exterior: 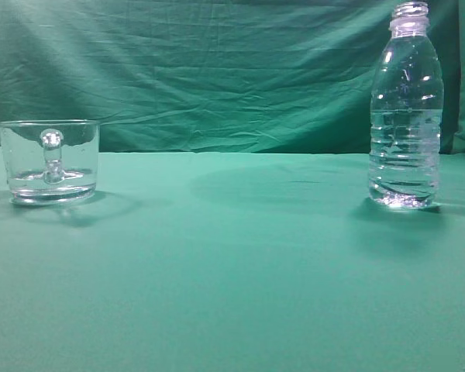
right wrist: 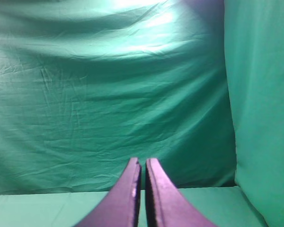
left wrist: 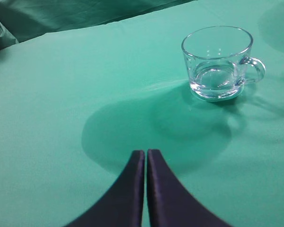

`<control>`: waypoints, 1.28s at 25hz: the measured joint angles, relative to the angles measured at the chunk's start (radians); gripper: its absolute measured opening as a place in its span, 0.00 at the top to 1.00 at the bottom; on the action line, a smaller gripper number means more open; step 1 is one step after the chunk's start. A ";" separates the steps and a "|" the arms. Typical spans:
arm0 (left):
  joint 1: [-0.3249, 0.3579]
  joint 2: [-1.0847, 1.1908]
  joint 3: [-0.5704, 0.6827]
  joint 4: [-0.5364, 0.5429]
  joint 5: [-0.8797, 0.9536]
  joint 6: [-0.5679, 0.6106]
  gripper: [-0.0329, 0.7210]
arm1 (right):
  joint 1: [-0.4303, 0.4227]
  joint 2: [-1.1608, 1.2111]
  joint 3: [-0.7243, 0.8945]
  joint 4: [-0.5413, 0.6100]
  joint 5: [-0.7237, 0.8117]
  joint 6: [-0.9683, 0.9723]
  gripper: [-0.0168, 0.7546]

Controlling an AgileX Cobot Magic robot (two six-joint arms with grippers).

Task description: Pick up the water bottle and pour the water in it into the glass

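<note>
The water bottle (exterior: 405,108) stands upright and uncapped at the right of the green table, with water (exterior: 404,159) filling its lower part. The glass (exterior: 51,161) stands at the left, its handle facing the exterior camera. The glass also shows in the left wrist view (left wrist: 217,61), up and to the right of my left gripper (left wrist: 146,153), which is shut and empty above the cloth. My right gripper (right wrist: 143,163) is shut and empty, facing the green backdrop. The bottle is out of both wrist views. Neither gripper shows in the exterior view.
A green cloth covers the table (exterior: 232,271) and a wrinkled green curtain (exterior: 217,70) hangs behind it. In the right wrist view, a second green panel (right wrist: 260,94) stands at the right.
</note>
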 joint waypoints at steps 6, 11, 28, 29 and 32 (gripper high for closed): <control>0.000 0.000 0.000 0.000 0.000 0.000 0.96 | 0.000 -0.019 0.000 0.024 0.000 0.049 0.98; 0.000 0.000 0.000 0.000 0.000 0.000 0.96 | 0.000 -0.024 0.000 0.497 0.087 -0.425 0.98; 0.000 0.000 0.000 0.000 0.000 0.000 0.96 | -0.002 -0.406 0.264 0.914 0.415 -1.131 0.98; 0.000 0.000 0.000 0.000 0.000 0.000 0.96 | -0.004 -0.410 0.286 0.903 0.411 -1.121 0.98; 0.000 0.000 0.000 0.000 0.000 0.000 0.96 | -0.042 -0.412 0.360 0.872 0.401 -1.056 0.98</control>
